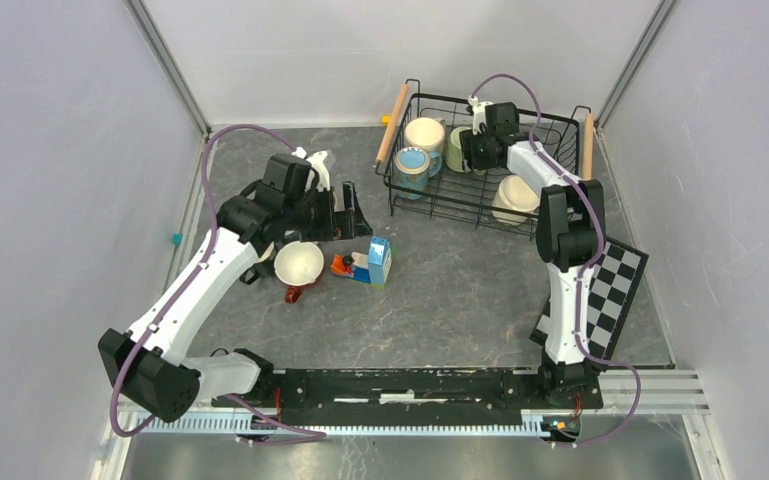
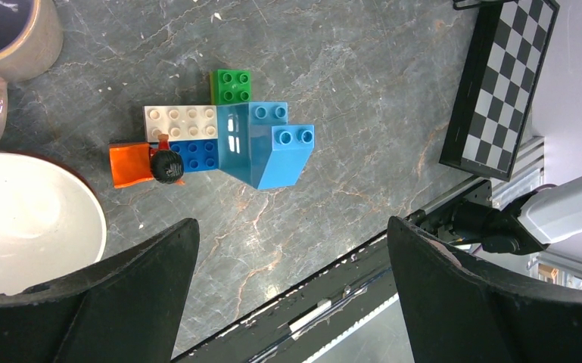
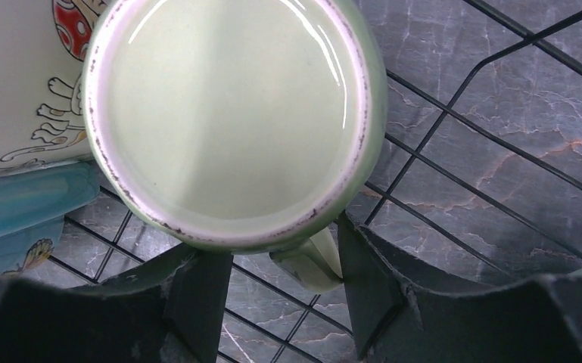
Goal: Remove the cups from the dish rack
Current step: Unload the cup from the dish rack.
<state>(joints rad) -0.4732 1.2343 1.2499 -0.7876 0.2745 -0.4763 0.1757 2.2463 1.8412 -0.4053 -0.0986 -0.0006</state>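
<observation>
The black wire dish rack [image 1: 560,125] stands at the back right. It holds a cream cup [image 1: 424,133], a blue cup [image 1: 412,165], a pale green cup [image 1: 456,150] and another cream cup [image 1: 513,198]. My right gripper [image 1: 468,150] is inside the rack. In the right wrist view it [image 3: 272,249] is open, its fingers on either side of the handle [image 3: 314,265] of the pale green cup [image 3: 227,113]; the right finger touches the handle. My left gripper [image 1: 348,215] is open and empty [image 2: 291,227] above the table, beside a dark red cup with a white inside [image 1: 299,265].
A blue-and-orange toy block cluster [image 1: 365,265] sits mid-table, also in the left wrist view [image 2: 227,144]. A pink-beige mug [image 2: 7,38] stands next to the dark red cup [image 2: 23,219]. A checkerboard [image 1: 615,290] lies at the right. Grey walls close in the table.
</observation>
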